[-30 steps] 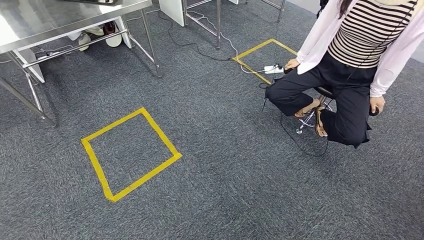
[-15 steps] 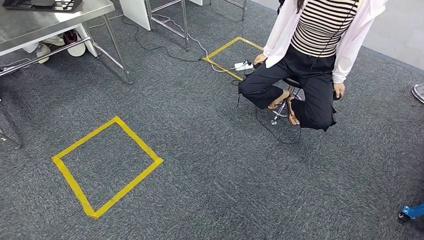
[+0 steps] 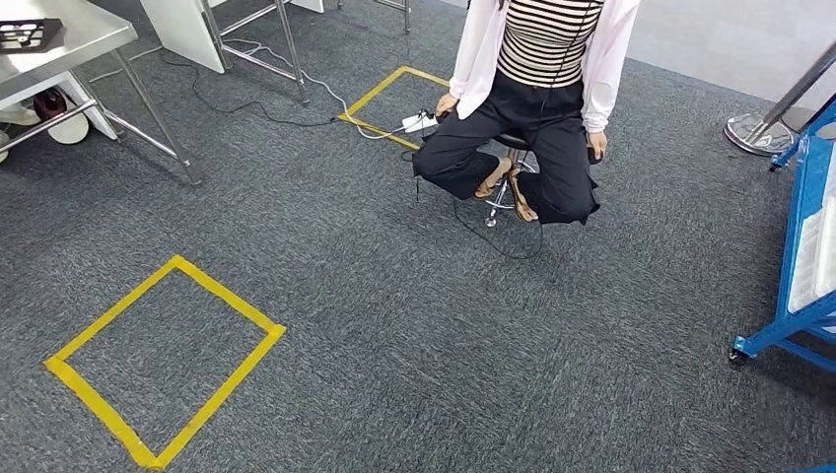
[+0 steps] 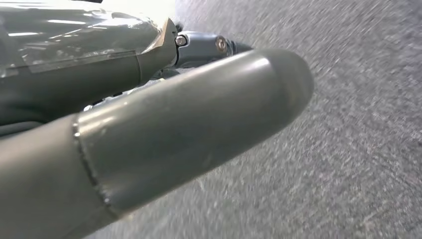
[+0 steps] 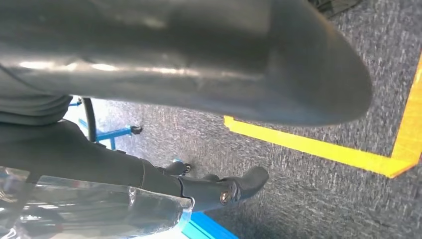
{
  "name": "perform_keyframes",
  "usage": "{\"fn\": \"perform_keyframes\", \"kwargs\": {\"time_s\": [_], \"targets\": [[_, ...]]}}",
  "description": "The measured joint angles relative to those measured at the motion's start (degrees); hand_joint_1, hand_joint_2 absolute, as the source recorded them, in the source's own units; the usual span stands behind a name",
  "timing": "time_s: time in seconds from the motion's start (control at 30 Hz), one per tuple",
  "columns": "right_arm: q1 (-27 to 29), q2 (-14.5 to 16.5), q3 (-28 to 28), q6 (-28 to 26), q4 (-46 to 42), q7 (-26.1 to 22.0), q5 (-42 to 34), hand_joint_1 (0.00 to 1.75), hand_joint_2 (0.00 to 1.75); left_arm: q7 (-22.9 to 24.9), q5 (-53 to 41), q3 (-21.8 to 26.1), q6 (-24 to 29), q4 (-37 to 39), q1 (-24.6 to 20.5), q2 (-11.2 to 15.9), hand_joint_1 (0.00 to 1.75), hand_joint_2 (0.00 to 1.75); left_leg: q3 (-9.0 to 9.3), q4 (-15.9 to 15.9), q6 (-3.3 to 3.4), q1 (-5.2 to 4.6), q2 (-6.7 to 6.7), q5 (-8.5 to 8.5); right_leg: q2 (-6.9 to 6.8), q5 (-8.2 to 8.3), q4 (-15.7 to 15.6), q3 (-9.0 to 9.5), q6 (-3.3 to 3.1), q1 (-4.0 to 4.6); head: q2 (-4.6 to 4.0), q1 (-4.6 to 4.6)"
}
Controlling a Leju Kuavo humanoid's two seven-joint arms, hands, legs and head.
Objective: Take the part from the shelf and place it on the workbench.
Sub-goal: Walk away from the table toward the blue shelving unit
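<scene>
Head view: grey carpet (image 3: 414, 335) with a yellow tape square (image 3: 163, 360) low on the left and a second one (image 3: 389, 103) farther off. A person (image 3: 537, 89) sits on a stool (image 3: 505, 192) beside that far square, head cut off by the frame; a white power strip (image 3: 419, 121) lies by their hand. Steel workbench (image 3: 69, 39) at upper left, mostly out of frame, a dark tray (image 3: 28, 33) on its corner. Blue shelf (image 3: 803, 246) at the right edge, its end frame, castors and white bins on it visible. The part cannot be made out anywhere.

Left wrist view: left hand (image 4: 164, 114) over blurred carpet; thick thumb in front, a darker finger behind, nothing seen in it. How wide it stands, I cannot tell.

Right wrist view: right hand (image 5: 199, 124) above carpet and a yellow tape corner (image 5: 393, 162), blue frame bits (image 5: 204, 229) beyond. Thumb and one dark finger lie apart, nothing visible between them; the rest is hidden.
</scene>
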Motion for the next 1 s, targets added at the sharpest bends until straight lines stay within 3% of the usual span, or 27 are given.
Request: {"fn": "perform_keyframes", "kwargs": {"time_s": [0.07,0.13,0.2,0.23,0.3,0.37,0.43,0.5,0.57,0.63,0.7,0.73,0.77,0.8,0.87,0.93,1.0], "targets": [[-0.03,-0.11,-0.06,0.11,0.03,-0.05,-0.18,0.00,0.00,-0.09,0.16,0.53,-0.39,0.08,-0.13,0.00,0.00,0.00,-0.53,2.04,-0.63,0.34,-2.23,-1.80,1.38,0.43,-0.38,0.39,-0.84,-0.57,0.00,-0.17],[-0.08,-0.11,-0.12,0.19,0.03,-0.11,-0.41,0.00,0.00,-0.13,0.17,1.05,-0.69,0.19,-0.04,0.03,0.00,0.00,-3.26,8.54,-1.08,0.58,-5.96,-5.65,2.73,0.75,-0.47,0.50,-1.43,-0.75,0.00,-0.37],[-0.03,-0.08,-0.22,0.24,0.03,-0.13,-0.64,0.00,0.00,-0.01,0.19,1.30,-0.84,0.28,0.08,0.05,0.00,0.00,-6.64,15.31,-1.39,0.70,-7.31,-8.20,4.23,0.86,-0.44,0.38,-1.62,-0.66,0.00,-0.37],[0.02,-0.09,-0.30,0.25,0.04,-0.13,-0.69,0.00,0.00,0.05,0.19,1.37,-0.86,0.32,0.10,0.08,0.00,0.00,-7.36,16.27,-1.49,0.80,-7.45,-7.82,5.02,0.89,-0.41,0.37,-1.65,-0.64,0.00,-0.38],[0.07,-0.11,-0.47,0.26,0.05,-0.13,-0.75,0.00,0.00,0.13,0.20,1.43,-0.89,0.34,0.11,0.19,0.00,0.00,-5.75,11.67,-1.64,1.21,-7.88,-3.91,6.66,0.87,-0.18,0.43,-1.62,-0.70,0.00,-0.37],[-0.04,-0.11,-0.55,0.27,0.05,-0.14,-0.76,0.00,0.00,0.16,0.20,1.56,-0.91,0.39,0.09,0.24,0.00,0.00,-2.78,4.44,-1.80,1.81,-10.51,-0.39,8.12,0.71,0.47,0.07,-1.28,-0.59,0.00,-0.32],[-0.20,-0.12,-0.57,0.28,0.05,-0.15,-0.76,0.00,0.00,0.19,0.20,1.73,-0.95,0.47,0.05,0.22,0.00,0.00,-1.81,1.56,-1.61,1.84,-12.38,0.20,9.31,0.73,0.91,-0.82,-0.48,-0.42,0.00,-0.28],[-0.10,-0.15,-0.58,0.28,0.07,-0.17,-0.76,0.00,0.00,0.26,0.24,1.91,-0.96,0.53,-0.02,0.16,0.00,0.00,-1.88,1.26,-0.74,1.44,-11.29,0.40,10.39,1.10,0.78,-1.67,0.48,-0.52,0.00,-0.29],[0.09,-0.17,-0.58,0.28,0.10,-0.17,-0.78,0.00,0.00,0.31,0.26,2.10,-0.95,0.55,-0.10,0.10,0.00,0.00,-1.75,0.65,0.41,1.36,-9.79,0.96,8.55,0.30,2.39,-2.85,0.81,-0.57,0.00,-0.15],[0.01,-0.16,-0.58,0.28,0.11,-0.17,-0.80,0.00,0.00,0.31,0.26,2.23,-0.94,0.56,-0.07,0.14,0.00,0.00,-1.75,0.32,1.06,1.23,-8.10,1.25,5.21,-2.78,8.32,-5.74,0.44,-0.49,0.00,0.07],[-0.07,-0.15,-0.58,0.28,0.11,-0.17,-0.82,0.00,0.00,0.32,0.26,2.29,-0.94,0.58,-0.01,0.16,0.00,0.00,-1.87,0.34,1.17,0.97,-6.34,1.25,4.08,-5.82,15.69,-9.20,0.41,-0.54,0.00,0.15],[-0.02,-0.15,-0.59,0.28,0.11,-0.17,-0.83,0.00,0.00,0.32,0.26,2.31,-0.94,0.58,-0.02,0.16,0.00,0.00,-1.89,0.35,1.15,0.88,-5.51,1.23,3.93,-6.25,17.33,-9.81,0.67,-0.59,0.00,0.15],[0.07,-0.16,-0.60,0.28,0.11,-0.17,-0.83,0.00,0.00,0.32,0.26,2.31,-0.94,0.59,-0.05,0.15,0.00,0.00,-1.87,0.35,1.11,0.84,-4.77,1.20,3.74,-5.80,16.64,-9.21,1.06,-0.66,0.00,0.16],[0.14,-0.18,-0.60,0.28,0.11,-0.17,-0.83,0.00,0.00,0.32,0.26,2.32,-0.94,0.59,-0.09,0.14,0.00,0.00,-1.80,0.36,1.02,0.85,-4.09,1.15,3.32,-4.62,13.55,-7.36,1.52,-0.75,0.00,0.17],[0.08,-0.19,-0.61,0.28,0.11,-0.19,-0.84,0.00,0.00,0.32,0.26,2.32,-0.94,0.60,-0.15,0.12,0.00,0.00,-1.53,0.41,0.58,0.67,-2.91,0.87,1.00,-1.87,5.06,-2.56,1.92,-0.67,0.00,0.21],[-0.07,-0.17,-0.61,0.28,0.11,-0.22,-0.84,0.00,0.00,0.32,0.26,2.32,-0.94,0.61,-0.19,0.12,0.00,0.00,-1.16,0.45,-0.11,0.40,-1.98,0.50,-0.44,-0.45,0.99,-0.40,1.28,-0.36,0.00,0.12],[-0.05,-0.17,-0.63,0.28,0.14,-0.30,-0.86,0.00,0.00,0.33,0.25,2.32,-0.95,0.61,-0.38,0.07,0.00,0.00,-0.72,0.26,-0.81,0.44,-1.07,0.30,0.47,-0.15,0.87,-0.63,0.29,-0.10,0.00,0.00]]}}
